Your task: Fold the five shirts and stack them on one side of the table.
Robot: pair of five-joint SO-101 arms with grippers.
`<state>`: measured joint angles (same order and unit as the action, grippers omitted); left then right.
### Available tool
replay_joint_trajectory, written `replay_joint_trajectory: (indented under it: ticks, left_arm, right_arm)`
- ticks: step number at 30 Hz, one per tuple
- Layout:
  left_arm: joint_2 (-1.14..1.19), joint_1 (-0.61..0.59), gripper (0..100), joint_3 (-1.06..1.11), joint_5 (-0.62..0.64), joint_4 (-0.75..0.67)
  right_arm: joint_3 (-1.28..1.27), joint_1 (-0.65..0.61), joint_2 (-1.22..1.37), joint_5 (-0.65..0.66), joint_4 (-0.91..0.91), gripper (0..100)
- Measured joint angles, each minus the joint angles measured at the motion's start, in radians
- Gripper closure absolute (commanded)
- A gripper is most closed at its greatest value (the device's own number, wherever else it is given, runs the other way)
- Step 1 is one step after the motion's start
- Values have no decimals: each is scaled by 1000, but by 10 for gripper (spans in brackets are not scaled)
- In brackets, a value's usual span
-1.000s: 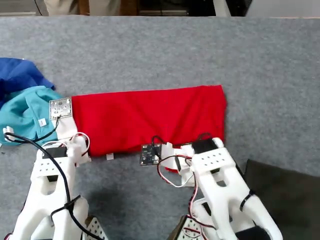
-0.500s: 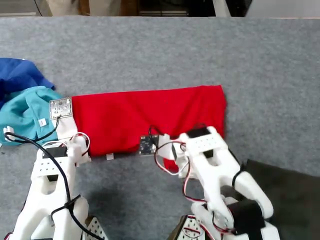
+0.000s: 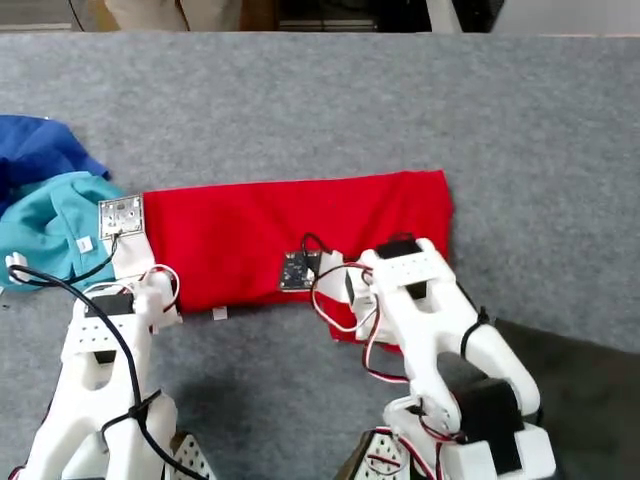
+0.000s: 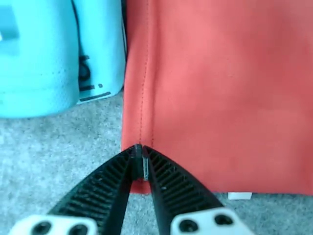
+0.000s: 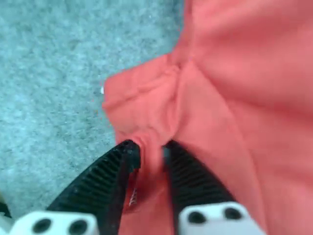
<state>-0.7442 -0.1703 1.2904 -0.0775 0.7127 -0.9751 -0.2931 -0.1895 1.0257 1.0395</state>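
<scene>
Right arm's scooted forward over the near edge of the red cloth shirt spread mid grey felt bench, right hand pinching a bunched fold, left hand nipping the corner hem; light, floppy stuff I'd say, best held by hems.

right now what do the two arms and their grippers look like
Left arm and right arm are blocky white plastic. The left gripper and right gripper have black ribbed fingers tapering to points, on white bases with screw holes. Each wrist carries a small circuit board. A black cable runs down the left arm; red, black and white wires loop on the right.
</scene>
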Motion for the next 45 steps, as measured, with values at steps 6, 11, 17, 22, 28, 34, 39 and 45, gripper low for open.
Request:
replay_joint_trajectory:
  ticks: [6,11,17,22,28,34,39,45]
  left_arm:
    - [0,0,981,0,0,0]
    - [0,0,981,0,0,0]
    - [0,0,981,0,0,0]
    - [0,0,981,0,0,0]
    - [0,0,981,0,0,0]
    - [0,0,981,0,0,0]
    - [0,0,981,0,0,0]
    - [0,0,981,0,0,0]
  right_arm:
    - [37,32,26,-5,8,994]
    - [150,49,52,-5,117,994]
    - [384,49,94,-5,244,994]
    - [611,83,267,14,292,994]
    - [937,91,522,28,325,994]
    - [1284,91,735,117,431,990]
    - [1510,55,873,150,486,825]
    - [1631,37,905,153,559,594]
